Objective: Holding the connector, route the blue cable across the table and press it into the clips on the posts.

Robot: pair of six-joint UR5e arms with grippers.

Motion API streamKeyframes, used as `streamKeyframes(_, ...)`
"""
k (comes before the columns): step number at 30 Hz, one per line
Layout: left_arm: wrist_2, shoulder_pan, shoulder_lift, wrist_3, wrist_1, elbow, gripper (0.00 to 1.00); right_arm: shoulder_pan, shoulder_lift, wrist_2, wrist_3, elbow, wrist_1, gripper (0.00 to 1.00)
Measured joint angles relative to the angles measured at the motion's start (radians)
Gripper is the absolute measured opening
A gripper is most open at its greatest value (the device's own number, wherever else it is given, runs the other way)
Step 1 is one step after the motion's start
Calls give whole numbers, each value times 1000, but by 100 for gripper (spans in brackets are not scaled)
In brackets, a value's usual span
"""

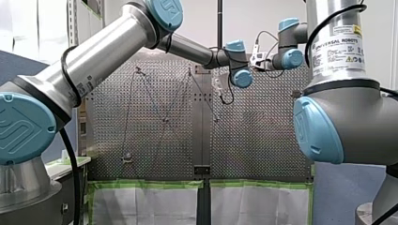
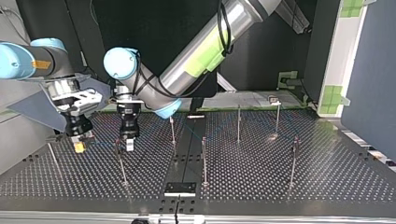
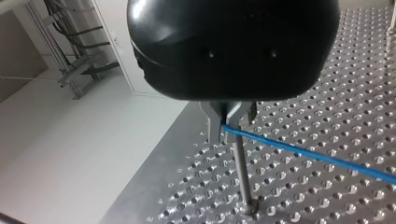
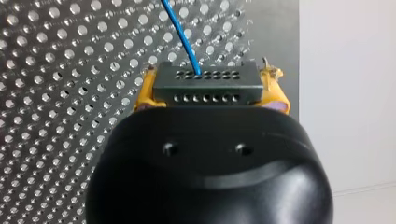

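The right gripper [image 2: 80,146] has its yellow pads [image 4: 145,91] clamped on the dark connector [image 4: 208,87], from which the blue cable [image 3: 308,153] leaves over the perforated table [image 3: 336,84]. The left gripper [image 3: 227,123] has its metal fingers drawn together on the blue cable at the top of a post [image 3: 240,172] near the table's edge. Both grippers hang close together at the top view's left

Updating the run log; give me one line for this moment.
right end effector: shut on connector | left end effector: at top of a post, grip unclear | blue cable: leaves connector, passes that post
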Motion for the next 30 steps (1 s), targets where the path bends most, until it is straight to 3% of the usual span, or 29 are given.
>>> streamKeyframes(7, 3, 2, -3, -4, 14, -15, 2, -1, 3, 1, 8, 0, -3, 0)
streamKeyframes(9, 5, 9, -4, -3, 16, -18, 5, 14, -2, 1, 2, -1, 5, 0)
streamKeyframes(11, 8, 14, -3, -2, 14, -19, 15, 14, -1, 1, 2, -1, 5, 0)
streamKeyframes(12, 8, 15, -4, -2, 12, -20, 15, 14, -2, 2, 2, -1, 5, 0)
streamKeyframes(13, 9, 16, -4, -3, 10, -20, 24, 13, -2, 2, 2, -1, 5, 0)
streamKeyframes(14, 10, 15, -4, -4, 8, -21, 52, 13, -2, 1, 2, -1, 5, 0)
streamKeyframes(15, 11, 12, -4, -5, 6, -21, 52, 13, -2, 1, 2, -1, 5, 0)
streamKeyframes(17, 11, 8, -4, -11, -6, -21, 93, 13, -2, 1, 2, -1, 5, 0)
streamKeyframes(18, 11, 5, -4, -16, -12, -21, 93, 13, -2, 1, 2, 0, 5, 0)
streamKeyframes(19, 11, 1, -4, -23, -21, -21, 100, 13, -2, 1, 2, -1, 5, 0)
streamKeyframes(30, -54, -46, -3, -87, -114, -24, 100, 13, -2, 1, 1, -1, 5, 0)
